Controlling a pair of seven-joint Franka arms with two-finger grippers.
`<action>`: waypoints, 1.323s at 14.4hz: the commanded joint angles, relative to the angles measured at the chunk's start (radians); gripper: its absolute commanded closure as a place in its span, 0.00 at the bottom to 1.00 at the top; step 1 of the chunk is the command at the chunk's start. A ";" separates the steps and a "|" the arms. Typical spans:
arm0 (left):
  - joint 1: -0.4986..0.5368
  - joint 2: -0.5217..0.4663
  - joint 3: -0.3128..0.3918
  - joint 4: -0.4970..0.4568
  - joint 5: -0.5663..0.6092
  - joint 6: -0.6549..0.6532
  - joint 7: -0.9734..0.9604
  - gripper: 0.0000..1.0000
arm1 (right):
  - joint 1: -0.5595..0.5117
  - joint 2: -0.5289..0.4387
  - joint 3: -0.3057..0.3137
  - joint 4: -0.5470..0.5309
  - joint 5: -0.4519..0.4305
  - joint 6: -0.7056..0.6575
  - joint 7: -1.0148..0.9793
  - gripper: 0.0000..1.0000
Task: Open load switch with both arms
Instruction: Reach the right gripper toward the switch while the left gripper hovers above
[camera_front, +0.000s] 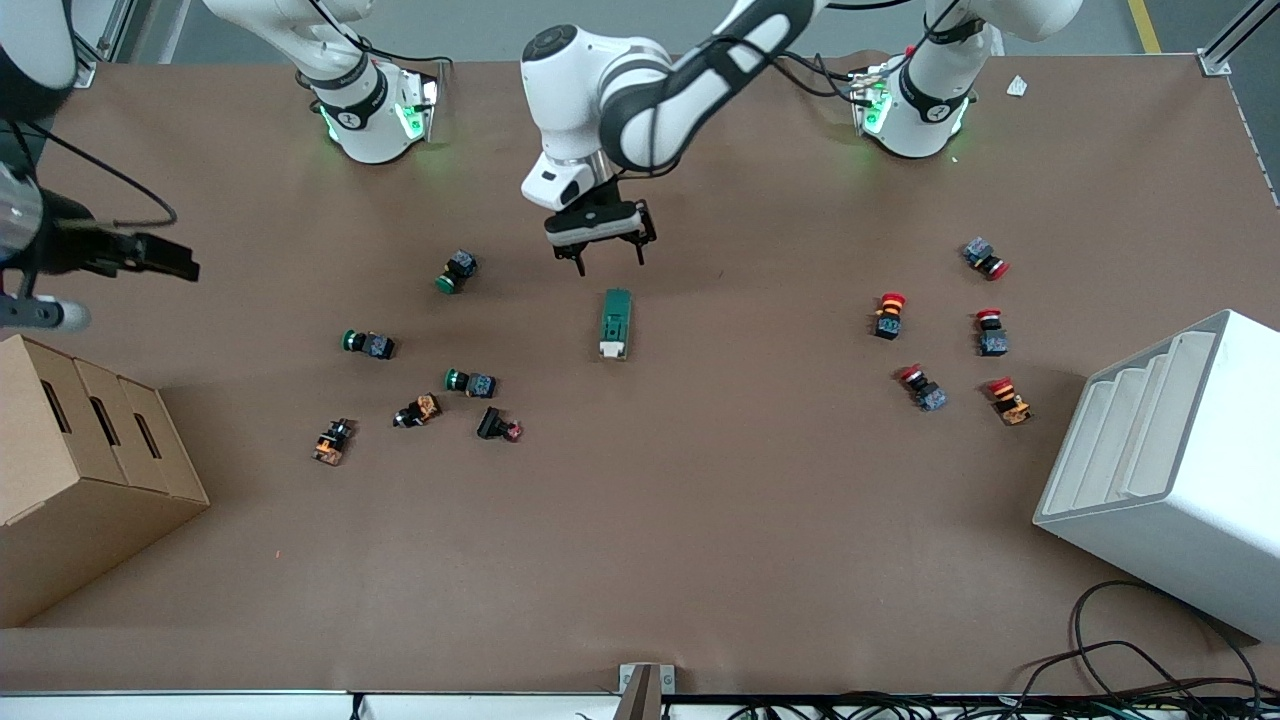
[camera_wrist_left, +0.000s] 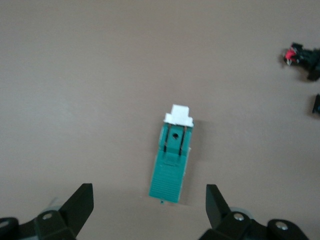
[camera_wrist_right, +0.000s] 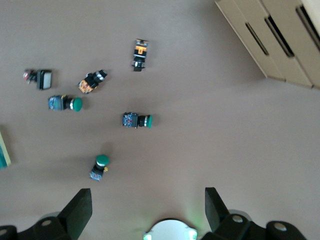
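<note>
The load switch lies flat near the middle of the table, a dark-green block with its white lever end toward the front camera. The left wrist view shows it lengthwise, and its edge shows in the right wrist view. My left gripper hangs open over the table just off the switch's green end, touching nothing. High over the table at the right arm's end, my right gripper is open and empty, away from the switch.
Green, orange and black push buttons lie scattered toward the right arm's end, red-capped ones toward the left arm's end. A cardboard box and a white stepped rack stand at the table's two ends.
</note>
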 joint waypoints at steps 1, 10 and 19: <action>-0.032 0.039 0.005 -0.061 0.179 0.077 -0.165 0.01 | 0.034 0.059 0.009 0.016 0.040 0.009 0.209 0.00; -0.089 0.118 0.005 -0.238 0.808 0.097 -0.695 0.01 | 0.245 0.257 0.050 0.021 0.140 0.169 0.869 0.00; -0.113 0.241 0.008 -0.227 1.106 -0.090 -0.957 0.01 | 0.483 0.499 0.050 0.099 0.194 0.337 1.375 0.00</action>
